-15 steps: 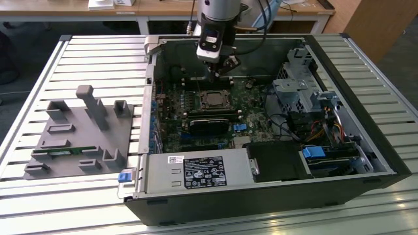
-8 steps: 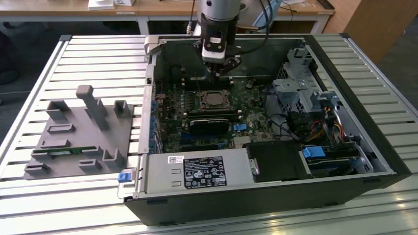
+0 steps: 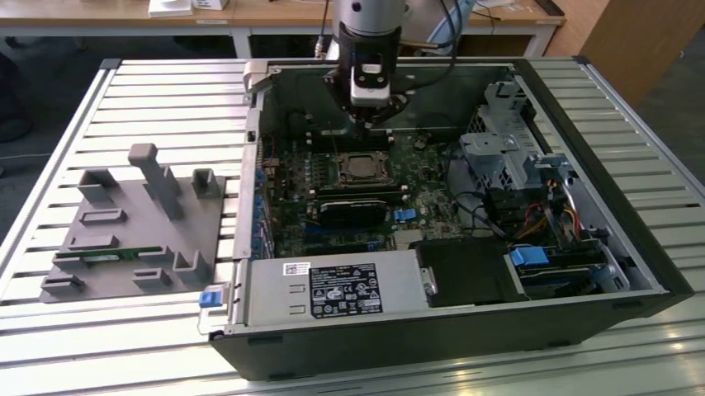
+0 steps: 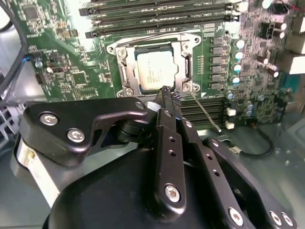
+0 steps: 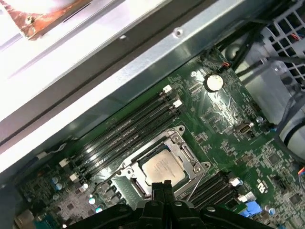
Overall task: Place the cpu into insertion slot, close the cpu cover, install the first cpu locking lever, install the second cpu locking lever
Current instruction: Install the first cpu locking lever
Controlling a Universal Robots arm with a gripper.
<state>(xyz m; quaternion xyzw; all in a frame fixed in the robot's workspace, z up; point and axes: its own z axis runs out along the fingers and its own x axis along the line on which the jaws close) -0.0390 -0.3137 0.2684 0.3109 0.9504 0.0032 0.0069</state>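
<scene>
Grey metal slats make up the table [image 3: 111, 346], and a black computer case [image 3: 441, 338] lies open on it. On the exterior view's left, beside the case, sits a grey plastic holder [image 3: 121, 223] with pegs and slots. I see the arm [image 3: 369, 25] reaching down from the far side into the case, over the far part of the green board [image 4: 71, 71]. The gripper [image 3: 369, 122] hangs just above the board. In both wrist views its two black fingers [image 4: 164, 109] are pressed together with no gap that I can see, and nothing is held between them. The fingertips [image 5: 163, 183] are in the air a little above the socket [image 4: 131, 78] and the chip [image 4: 155, 71], and they do not touch anything. The chip is already lying flat in the socket, silver side up. The metal cover [image 4: 123, 71] is down around it, so the chip shows through the big hole in the middle. A thin wire lever [image 4: 205, 112] sticks out from one corner of the socket, near the fingertips, and crosses in front of some long black slots [image 4: 200, 102]. Another thin wire [image 4: 152, 39] runs along the other side of the socket, next to the other long black slots [image 4: 157, 19]. I cannot tell if that one is hooked down. In the exterior view the chip [image 3: 359, 169] sits just on the near side of the gripper.
</scene>
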